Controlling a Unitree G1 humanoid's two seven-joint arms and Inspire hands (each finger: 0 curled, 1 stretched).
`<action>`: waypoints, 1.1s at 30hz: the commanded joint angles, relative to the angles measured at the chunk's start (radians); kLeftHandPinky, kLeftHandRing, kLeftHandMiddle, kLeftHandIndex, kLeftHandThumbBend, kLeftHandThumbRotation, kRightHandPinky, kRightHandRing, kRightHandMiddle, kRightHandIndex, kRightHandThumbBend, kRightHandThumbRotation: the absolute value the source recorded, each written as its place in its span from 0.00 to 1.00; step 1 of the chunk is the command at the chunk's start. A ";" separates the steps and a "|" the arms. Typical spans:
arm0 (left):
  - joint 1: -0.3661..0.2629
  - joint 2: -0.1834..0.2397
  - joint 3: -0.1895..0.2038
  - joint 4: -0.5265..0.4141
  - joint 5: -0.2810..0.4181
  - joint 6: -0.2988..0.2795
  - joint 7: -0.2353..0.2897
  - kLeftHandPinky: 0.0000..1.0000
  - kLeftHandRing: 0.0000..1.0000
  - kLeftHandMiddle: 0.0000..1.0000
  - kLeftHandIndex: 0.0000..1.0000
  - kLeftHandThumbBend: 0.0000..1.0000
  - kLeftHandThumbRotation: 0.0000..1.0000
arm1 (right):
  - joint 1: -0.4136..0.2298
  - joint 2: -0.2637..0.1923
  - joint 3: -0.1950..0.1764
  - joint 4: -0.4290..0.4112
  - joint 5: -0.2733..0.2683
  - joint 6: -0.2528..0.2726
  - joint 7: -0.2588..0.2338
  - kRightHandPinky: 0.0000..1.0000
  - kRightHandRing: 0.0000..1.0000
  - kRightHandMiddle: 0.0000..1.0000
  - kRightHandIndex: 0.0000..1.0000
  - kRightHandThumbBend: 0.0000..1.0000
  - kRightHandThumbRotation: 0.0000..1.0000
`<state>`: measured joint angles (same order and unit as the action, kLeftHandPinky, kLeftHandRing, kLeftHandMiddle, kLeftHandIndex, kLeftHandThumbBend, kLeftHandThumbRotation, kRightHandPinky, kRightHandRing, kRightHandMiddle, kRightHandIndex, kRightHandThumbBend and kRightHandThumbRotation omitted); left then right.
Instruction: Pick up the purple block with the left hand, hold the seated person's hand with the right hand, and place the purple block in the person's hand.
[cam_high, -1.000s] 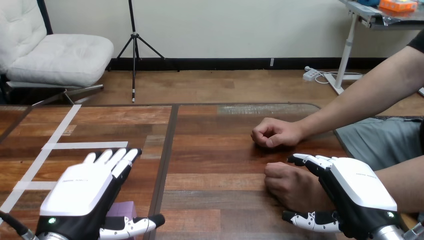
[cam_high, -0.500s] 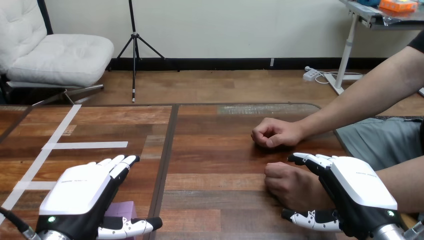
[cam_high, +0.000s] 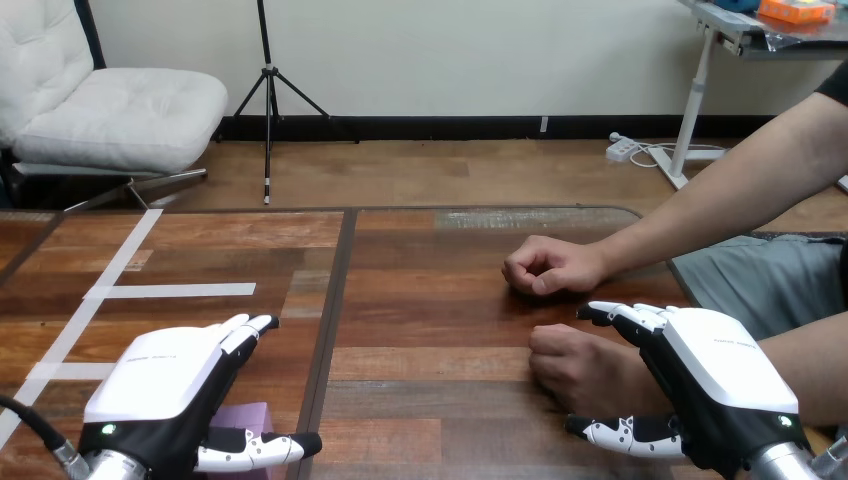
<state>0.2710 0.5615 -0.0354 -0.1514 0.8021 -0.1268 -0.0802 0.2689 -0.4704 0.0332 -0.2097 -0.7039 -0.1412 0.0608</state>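
The purple block (cam_high: 243, 416) lies at the table's near left edge, mostly hidden under my left hand (cam_high: 165, 385). That hand hovers over it, open, its fingers stretched forward and its thumb reaching out to the right just in front of the block. The person's nearer hand (cam_high: 570, 365) rests on the table as a loose fist at the lower right. My right hand (cam_high: 720, 375) lies over that wrist, open, with its fingers along the far side and its thumb along the near side. I cannot tell whether it grips.
The person's other hand (cam_high: 545, 265) rests as a fist farther back on the table, its forearm running off to the upper right. White tape strips (cam_high: 170, 291) mark the left of the table. A dark seam (cam_high: 335, 300) divides the tabletop.
My left hand has dropped lower and drawn back over the purple block. My right hand and the person's hands have barely moved.
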 joint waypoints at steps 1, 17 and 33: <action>-0.072 0.011 -0.011 0.033 -0.015 -0.009 0.005 0.84 0.88 0.91 0.89 0.92 0.63 | -0.056 -0.011 -0.011 -0.002 0.015 -0.006 -0.013 0.92 0.88 0.83 0.83 0.68 0.29; -0.117 0.020 -0.041 0.110 -0.014 -0.002 -0.002 0.80 0.86 0.90 0.88 0.98 0.64 | -0.049 -0.013 -0.012 -0.011 0.014 -0.002 -0.009 0.92 0.88 0.83 0.83 0.68 0.27; -0.147 0.031 -0.072 0.144 -0.006 0.034 -0.055 0.78 0.85 0.90 0.89 1.00 0.68 | -0.040 -0.013 -0.013 -0.024 0.018 0.004 0.002 0.92 0.87 0.83 0.83 0.69 0.24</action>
<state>0.1917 0.5714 -0.1013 -0.0074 0.7940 -0.1009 -0.1274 0.2690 -0.4728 0.0332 -0.2097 -0.7032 -0.1409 0.0609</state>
